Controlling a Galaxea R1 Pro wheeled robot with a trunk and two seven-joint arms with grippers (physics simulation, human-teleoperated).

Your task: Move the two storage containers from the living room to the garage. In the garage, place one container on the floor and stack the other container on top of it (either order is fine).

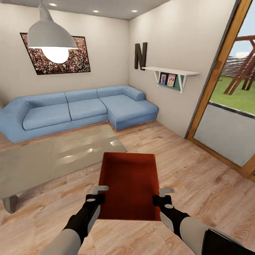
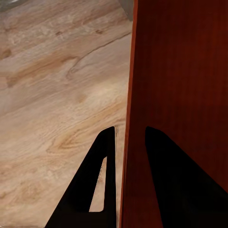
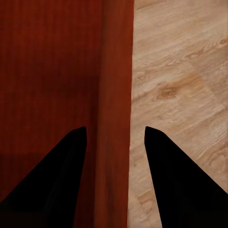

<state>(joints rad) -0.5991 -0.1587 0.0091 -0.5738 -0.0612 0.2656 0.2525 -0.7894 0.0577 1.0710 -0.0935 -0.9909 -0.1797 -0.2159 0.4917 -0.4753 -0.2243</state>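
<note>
A blue corner sofa (image 1: 78, 108) is set against the far walls, with a framed crowd picture (image 1: 60, 56) hung above it. A pendant lamp (image 1: 51, 37) is seen in front. A white shelf (image 1: 171, 74) is fixed below a letter N (image 1: 140, 55).

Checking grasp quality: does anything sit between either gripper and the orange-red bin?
Nothing visible does. The left gripper and right gripper each straddle a side wall of the storage container, fingers on both sides of it.
</note>
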